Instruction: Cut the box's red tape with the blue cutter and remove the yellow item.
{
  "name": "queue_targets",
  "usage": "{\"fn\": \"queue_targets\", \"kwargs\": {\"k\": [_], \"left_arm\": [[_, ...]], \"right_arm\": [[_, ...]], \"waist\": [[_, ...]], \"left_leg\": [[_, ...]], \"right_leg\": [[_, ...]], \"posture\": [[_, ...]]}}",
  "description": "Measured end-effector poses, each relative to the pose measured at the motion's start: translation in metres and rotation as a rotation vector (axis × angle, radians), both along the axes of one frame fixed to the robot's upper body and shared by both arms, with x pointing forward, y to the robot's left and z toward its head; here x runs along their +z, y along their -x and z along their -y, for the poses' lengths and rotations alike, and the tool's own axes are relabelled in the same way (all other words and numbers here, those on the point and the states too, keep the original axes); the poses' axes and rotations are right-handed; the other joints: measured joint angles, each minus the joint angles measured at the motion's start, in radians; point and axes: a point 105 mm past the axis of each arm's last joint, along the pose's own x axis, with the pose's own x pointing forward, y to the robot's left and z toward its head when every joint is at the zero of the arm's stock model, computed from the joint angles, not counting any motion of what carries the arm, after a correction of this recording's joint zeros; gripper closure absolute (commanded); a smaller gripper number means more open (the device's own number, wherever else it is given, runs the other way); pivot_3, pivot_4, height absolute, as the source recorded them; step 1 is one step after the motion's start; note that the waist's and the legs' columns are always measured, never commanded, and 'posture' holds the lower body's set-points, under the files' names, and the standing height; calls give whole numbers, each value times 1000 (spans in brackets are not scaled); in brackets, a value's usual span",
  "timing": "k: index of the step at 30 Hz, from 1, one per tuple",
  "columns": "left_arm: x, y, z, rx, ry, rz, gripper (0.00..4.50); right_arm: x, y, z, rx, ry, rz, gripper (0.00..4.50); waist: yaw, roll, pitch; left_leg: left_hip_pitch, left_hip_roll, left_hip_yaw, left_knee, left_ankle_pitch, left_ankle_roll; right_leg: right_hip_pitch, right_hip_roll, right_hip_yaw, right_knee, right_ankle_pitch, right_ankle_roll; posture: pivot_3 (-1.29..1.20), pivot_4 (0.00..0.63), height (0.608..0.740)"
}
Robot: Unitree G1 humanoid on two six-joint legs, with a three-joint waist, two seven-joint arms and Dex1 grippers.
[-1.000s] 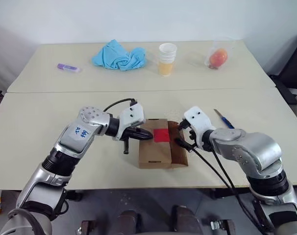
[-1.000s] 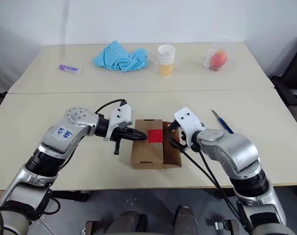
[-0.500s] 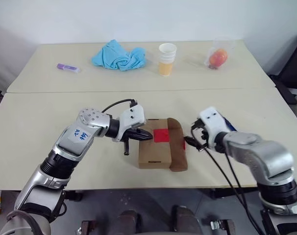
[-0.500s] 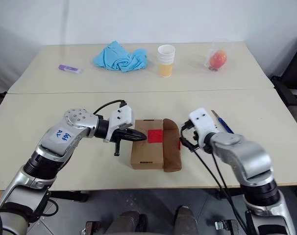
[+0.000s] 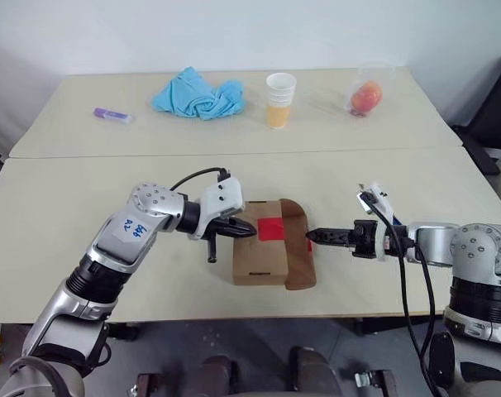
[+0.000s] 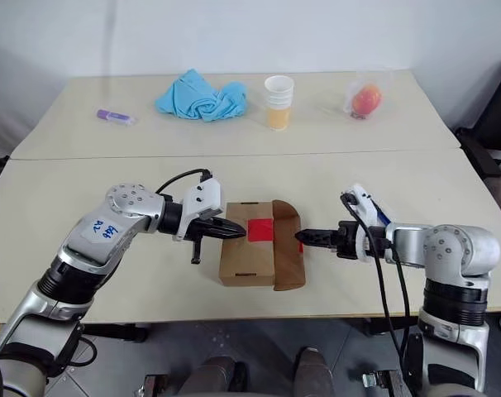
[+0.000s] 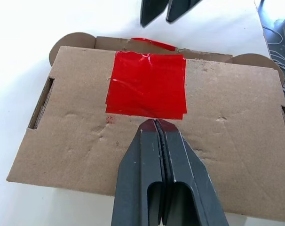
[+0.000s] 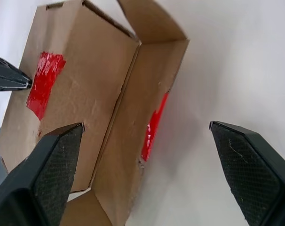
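1. The right tool [image 6: 304, 236] has drawn back from the box [image 5: 261, 255] to just beside its raised right flap, fingers apart, holding nothing.
2. The left tool [image 7: 156, 123], fingers together, presses the box lid at the red tape [image 7: 147, 84].
3. Step in hand, judged: opening the lid; next, lift it.
4. The box's contents are hidden.

Both arms are jointed silver-grey metal shells with black rings at the joints, ending in white wrist housings and tapering black fingers [image 7: 163, 174] with ribbed inner faces. A blue-scribbled white sticker [image 5: 133, 228] marks the left forearm. Black cables [image 5: 409, 289] loop from each wrist.
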Motion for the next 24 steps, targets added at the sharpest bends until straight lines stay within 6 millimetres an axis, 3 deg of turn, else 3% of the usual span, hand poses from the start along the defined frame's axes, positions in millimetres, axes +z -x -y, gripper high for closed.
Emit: {"fn": "queue_targets", "kwargs": {"k": [4, 5, 7, 12, 24], "left_arm": [[0, 0, 0, 2, 1, -1, 4500], [0, 0, 0, 3, 1, -1, 4500], [0, -1, -1, 6, 2, -2, 4500], [0, -2, -2, 10, 4, -6, 4500], [-2, -4, -4, 18, 5, -17, 4500]], "right_arm": [[-5, -2, -14, 44, -10, -10, 32], [-5, -3, -16, 54, -10, -7, 204], [-7, -4, -20, 70, -6, -4, 610], [-15, -8, -30, 109, 14, -13, 2270], [-20, -23, -51, 233, 57, -36, 2270]], "waist": [[0, 0, 0], [0, 0, 0], [0, 0, 0], [-2, 0, 0], [-7, -3, -3]], "left_leg": [[0, 0, 0, 0, 0, 0], [0, 0, 0, 0, 0, 0], [1, 0, 0, 0, 0, 0], [1, 0, 0, 0, 0, 0], [9, 2, 0, -1, 0, -2]], "right_leg": [[0, 0, 0, 0, 0, 0], [0, 0, 0, 0, 0, 0], [0, 0, 0, 0, 0, 0], [0, 0, 0, 0, 0, 0], [8, 1, 0, -1, 0, 0]], "posture": [[0, 150, 740], [0, 150, 740], [0, 150, 740], [0, 150, 740], [0, 150, 740]]}}
